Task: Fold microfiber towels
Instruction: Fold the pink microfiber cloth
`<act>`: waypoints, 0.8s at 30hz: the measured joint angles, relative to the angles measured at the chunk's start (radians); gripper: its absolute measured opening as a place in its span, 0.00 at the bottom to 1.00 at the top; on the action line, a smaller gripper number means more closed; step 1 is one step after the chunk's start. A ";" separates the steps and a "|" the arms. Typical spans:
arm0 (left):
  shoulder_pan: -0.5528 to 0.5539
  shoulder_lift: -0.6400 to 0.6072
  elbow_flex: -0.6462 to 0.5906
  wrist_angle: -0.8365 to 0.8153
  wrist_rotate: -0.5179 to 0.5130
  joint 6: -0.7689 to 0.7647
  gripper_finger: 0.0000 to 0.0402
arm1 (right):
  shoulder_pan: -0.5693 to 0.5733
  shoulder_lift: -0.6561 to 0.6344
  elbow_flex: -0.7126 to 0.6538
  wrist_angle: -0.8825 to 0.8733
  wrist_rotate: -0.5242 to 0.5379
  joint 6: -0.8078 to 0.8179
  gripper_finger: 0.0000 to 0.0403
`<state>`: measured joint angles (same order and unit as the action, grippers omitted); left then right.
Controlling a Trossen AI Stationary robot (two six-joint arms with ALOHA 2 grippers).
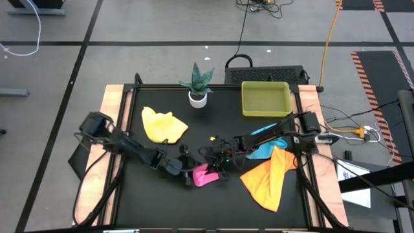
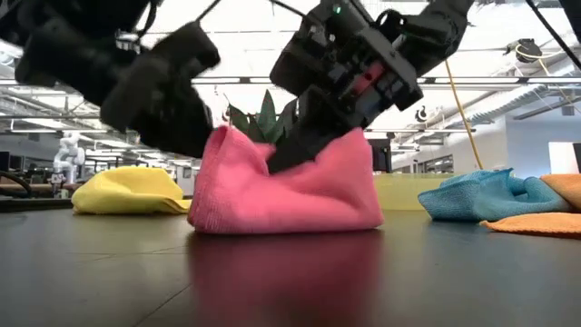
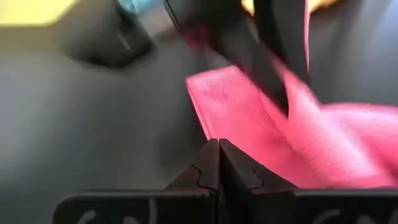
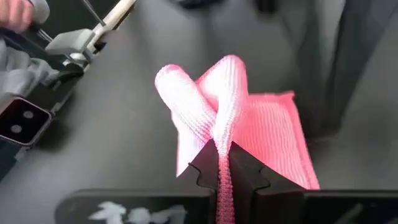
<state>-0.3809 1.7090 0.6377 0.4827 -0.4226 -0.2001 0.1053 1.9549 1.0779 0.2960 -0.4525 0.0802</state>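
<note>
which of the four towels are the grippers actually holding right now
The pink towel, at the table's front middle. Both the left gripper and right gripper are shut on it. The yellow, light blue and orange towels lie untouched.

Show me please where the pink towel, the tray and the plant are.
pink towel (image 2: 300, 195), low view, middle of its front face
tray (image 1: 265, 108), high view, near rim
plant (image 1: 197, 79), high view, its leaves

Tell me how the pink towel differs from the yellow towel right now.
The pink towel is pinched by the right gripper and pulled up into a peak; the yellow towel lies untouched in a crumpled heap. The pink one sits at the table's front centre between both arms, the yellow one farther back on the left. Both are small soft cloths.
</note>
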 joint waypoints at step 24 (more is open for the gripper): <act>-0.142 -0.124 0.001 0.055 0.076 -0.018 0.02 | -0.046 0.069 0.000 0.144 -0.014 0.066 0.18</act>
<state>-0.5228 1.5848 0.6384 0.5375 -0.3466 -0.2184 0.0591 2.0244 1.0779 0.4396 -0.4669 0.1461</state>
